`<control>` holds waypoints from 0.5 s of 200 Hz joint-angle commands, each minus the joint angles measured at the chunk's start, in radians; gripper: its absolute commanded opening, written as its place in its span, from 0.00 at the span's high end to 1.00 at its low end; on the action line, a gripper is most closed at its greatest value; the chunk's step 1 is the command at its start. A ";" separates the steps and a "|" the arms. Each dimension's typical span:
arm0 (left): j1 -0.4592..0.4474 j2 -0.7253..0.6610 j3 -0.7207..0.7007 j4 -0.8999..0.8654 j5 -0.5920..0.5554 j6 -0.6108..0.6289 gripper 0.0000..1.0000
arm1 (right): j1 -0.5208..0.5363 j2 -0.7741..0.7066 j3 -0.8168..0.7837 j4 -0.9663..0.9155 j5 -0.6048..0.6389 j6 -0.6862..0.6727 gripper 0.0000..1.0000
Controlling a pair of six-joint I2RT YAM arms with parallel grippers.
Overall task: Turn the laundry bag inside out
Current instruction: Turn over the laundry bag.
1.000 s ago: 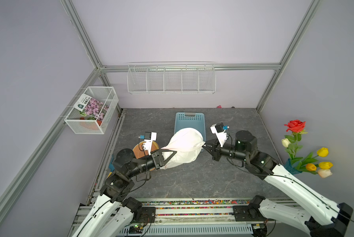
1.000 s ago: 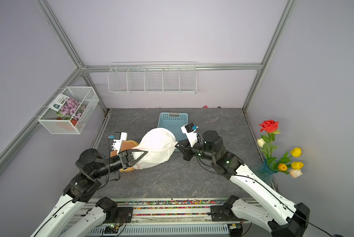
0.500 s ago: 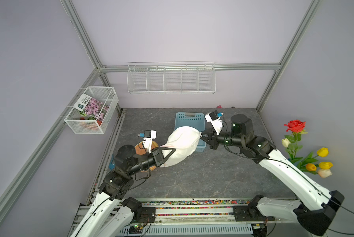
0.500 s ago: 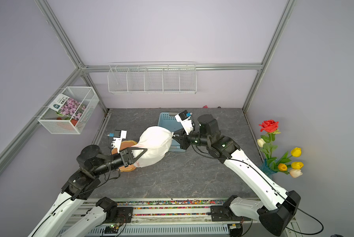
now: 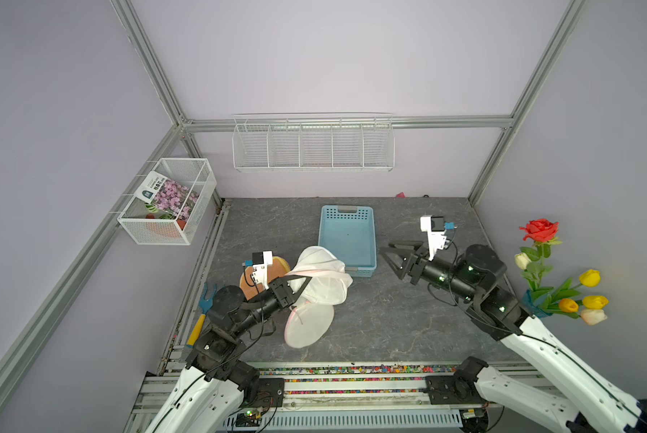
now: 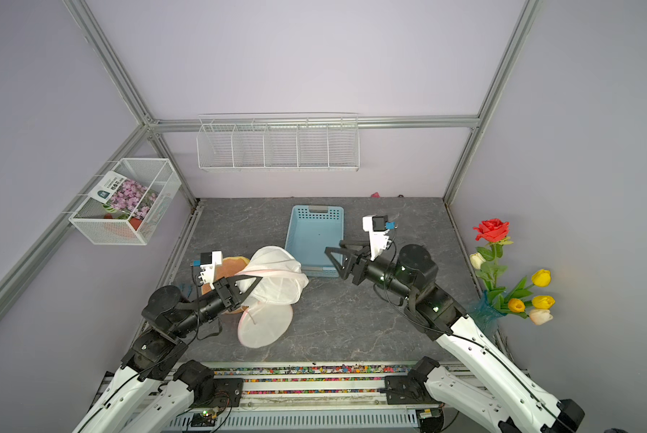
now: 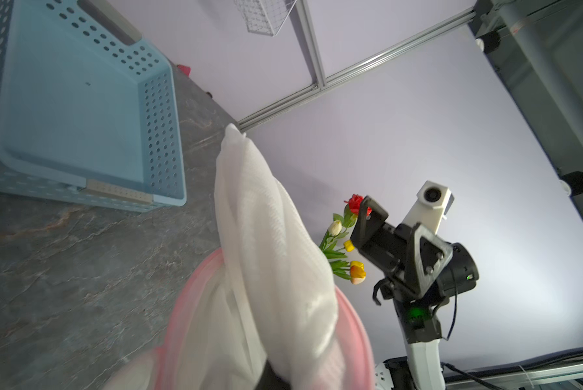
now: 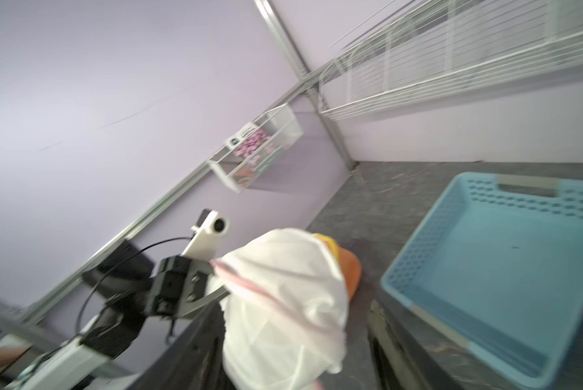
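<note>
The laundry bag (image 5: 324, 279) is white mesh with a pink rim. It hangs crumpled from my left gripper (image 5: 302, 280), which is shut on its rim, and a flat round part (image 5: 309, 324) hangs in the air over the table. In both top views the left gripper (image 6: 252, 279) grips the bag's (image 6: 277, 277) left side. In the left wrist view the bag (image 7: 266, 253) hides the jaws. My right gripper (image 5: 386, 250) (image 6: 333, 248) stands open and empty to the bag's right, apart from it. The right wrist view shows the bag (image 8: 283, 297) ahead of its open fingers (image 8: 383, 334).
A blue perforated basket (image 5: 367, 240) sits behind the bag, between the grippers. An orange round object (image 5: 279, 264) lies partly under the bag. A blue and yellow fork tool (image 5: 202, 311) lies by the left rail. Artificial flowers (image 5: 554, 277) stand at the right wall. Wire baskets (image 5: 164, 202) hang on the walls.
My right gripper has opened, let go of the bag and drawn back to the right. The bag has sagged, its lower part now hanging in the air. The left gripper keeps its grip.
</note>
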 commanded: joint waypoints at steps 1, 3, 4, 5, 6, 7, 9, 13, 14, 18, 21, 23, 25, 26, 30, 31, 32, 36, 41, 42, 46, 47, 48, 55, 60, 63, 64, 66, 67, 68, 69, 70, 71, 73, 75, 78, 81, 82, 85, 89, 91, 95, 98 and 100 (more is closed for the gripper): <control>0.003 0.004 0.000 0.141 -0.025 -0.029 1.00 | 0.110 0.033 -0.067 0.096 0.020 0.114 0.30; 0.003 0.005 0.000 0.147 -0.025 -0.031 1.00 | 0.120 0.035 -0.070 0.100 0.022 0.120 0.30; 0.003 0.006 0.000 0.151 -0.025 -0.031 1.00 | 0.123 0.038 -0.070 0.102 0.024 0.123 0.30; 0.003 0.007 0.000 0.153 -0.025 -0.030 1.00 | 0.126 0.039 -0.073 0.104 0.025 0.125 0.30; 0.003 0.007 0.000 0.155 -0.026 -0.031 1.00 | 0.129 0.041 -0.076 0.106 0.026 0.127 0.30; 0.003 0.008 -0.001 0.157 -0.026 -0.032 1.00 | 0.133 0.041 -0.077 0.109 0.027 0.131 0.30; 0.003 0.010 -0.001 0.160 -0.027 -0.033 1.00 | 0.139 0.045 -0.084 0.119 0.030 0.137 0.30; 0.003 0.012 -0.001 0.166 -0.028 -0.035 1.00 | 0.152 0.051 -0.098 0.143 0.033 0.147 0.30; 0.003 0.012 -0.001 0.168 -0.028 -0.036 1.00 | 0.155 0.053 -0.103 0.152 0.033 0.150 0.30; 0.003 0.014 -0.004 0.182 -0.026 -0.037 1.00 | 0.163 0.059 -0.118 0.177 0.033 0.161 0.30; 0.003 0.015 -0.005 0.190 -0.025 -0.036 1.00 | 0.168 0.064 -0.126 0.194 0.032 0.170 0.30; 0.003 0.015 -0.006 0.194 -0.023 -0.037 1.00 | 0.171 0.067 -0.131 0.203 0.032 0.175 0.31; 0.003 0.015 -0.007 0.195 -0.023 -0.037 1.00 | 0.174 0.070 -0.135 0.216 0.032 0.180 0.31; 0.003 0.016 -0.008 0.195 -0.023 -0.037 1.00 | 0.177 0.072 -0.138 0.222 0.031 0.182 0.31; 0.003 0.016 -0.008 0.198 -0.024 -0.038 1.00 | 0.183 0.079 -0.149 0.250 0.029 0.189 0.31; 0.003 0.016 -0.008 0.199 -0.024 -0.037 1.00 | 0.185 0.081 -0.151 0.256 0.028 0.191 0.31; 0.003 0.016 -0.008 0.199 -0.023 -0.037 1.00 | 0.187 0.081 -0.154 0.262 0.027 0.192 0.31; 0.003 0.014 -0.009 0.201 -0.022 -0.036 1.00 | 0.192 0.090 -0.161 0.283 0.024 0.197 0.31; 0.003 0.014 -0.011 0.209 -0.022 -0.034 1.00 | 0.200 0.100 -0.163 0.299 0.012 0.200 0.31; 0.003 0.014 -0.012 0.209 -0.021 -0.034 1.00 | 0.200 0.102 -0.163 0.302 0.010 0.200 0.31; 0.003 0.014 -0.012 0.209 -0.021 -0.035 1.00 | 0.208 0.112 -0.160 0.310 0.005 0.202 0.31; 0.003 0.013 -0.013 0.209 -0.022 -0.036 1.00 | 0.209 0.114 -0.159 0.310 0.005 0.202 0.31; 0.003 0.013 -0.014 0.210 -0.022 -0.035 1.00 | 0.212 0.116 -0.158 0.311 0.005 0.202 0.31; 0.003 0.009 -0.018 0.214 -0.028 -0.036 1.00 | 0.227 0.127 -0.153 0.310 0.017 0.203 0.31; 0.003 0.004 -0.020 0.218 -0.033 -0.036 1.00 | 0.238 0.130 -0.155 0.310 0.034 0.202 0.31; 0.003 0.000 -0.022 0.219 -0.036 -0.038 1.00 | 0.245 0.132 -0.157 0.311 0.044 0.202 0.31; 0.003 -0.001 -0.023 0.220 -0.038 -0.037 1.00 | 0.247 0.133 -0.158 0.312 0.046 0.202 0.31; 0.003 -0.003 -0.026 0.222 -0.039 -0.038 1.00 | 0.250 0.135 -0.158 0.312 0.053 0.202 0.31; 0.003 -0.005 -0.027 0.223 -0.041 -0.038 1.00 | 0.251 0.134 -0.158 0.312 0.056 0.202 0.30; 0.003 -0.006 -0.027 0.225 -0.041 -0.039 1.00 | 0.253 0.135 -0.159 0.311 0.060 0.203 0.30; 0.003 -0.008 -0.028 0.227 -0.043 -0.038 1.00 | 0.254 0.136 -0.160 0.311 0.063 0.204 0.30; 0.003 -0.008 -0.029 0.228 -0.044 -0.039 1.00 | 0.256 0.137 -0.161 0.311 0.065 0.204 0.30; 0.003 -0.009 -0.030 0.230 -0.045 -0.040 1.00 | 0.257 0.138 -0.161 0.311 0.068 0.205 0.30; 0.003 -0.012 -0.033 0.236 -0.047 -0.041 1.00 | 0.259 0.139 -0.162 0.311 0.072 0.208 0.30; 0.003 -0.013 -0.037 0.241 -0.049 -0.044 1.00 | 0.260 0.140 -0.163 0.311 0.075 0.211 0.30; 0.003 -0.017 -0.042 0.249 -0.052 -0.046 1.00 | 0.262 0.142 -0.165 0.312 0.079 0.216 0.29; 0.003 -0.020 -0.048 0.256 -0.055 -0.051 1.00 | 0.264 0.145 -0.166 0.313 0.083 0.221 0.29; 0.003 -0.021 -0.050 0.258 -0.057 -0.053 1.00 | 0.264 0.146 -0.167 0.314 0.085 0.223 0.29; 0.003 -0.026 -0.054 0.263 -0.062 -0.056 1.00 | 0.266 0.147 -0.169 0.315 0.092 0.229 0.29; 0.003 -0.031 -0.060 0.274 -0.065 -0.059 1.00 | 0.268 0.150 -0.172 0.320 0.101 0.235 0.28; 0.003 -0.032 -0.063 0.279 -0.066 -0.061 1.00 | 0.269 0.151 -0.175 0.324 0.105 0.238 0.28; 0.003 -0.032 -0.068 0.288 -0.068 -0.065 1.00 | 0.269 0.155 -0.179 0.335 0.112 0.243 0.28; 0.003 -0.033 -0.071 0.295 -0.068 -0.069 1.00 | 0.270 0.158 -0.182 0.344 0.116 0.247 0.28; 0.003 -0.031 -0.073 0.297 -0.066 -0.071 1.00 | 0.271 0.160 -0.182 0.350 0.118 0.248 0.27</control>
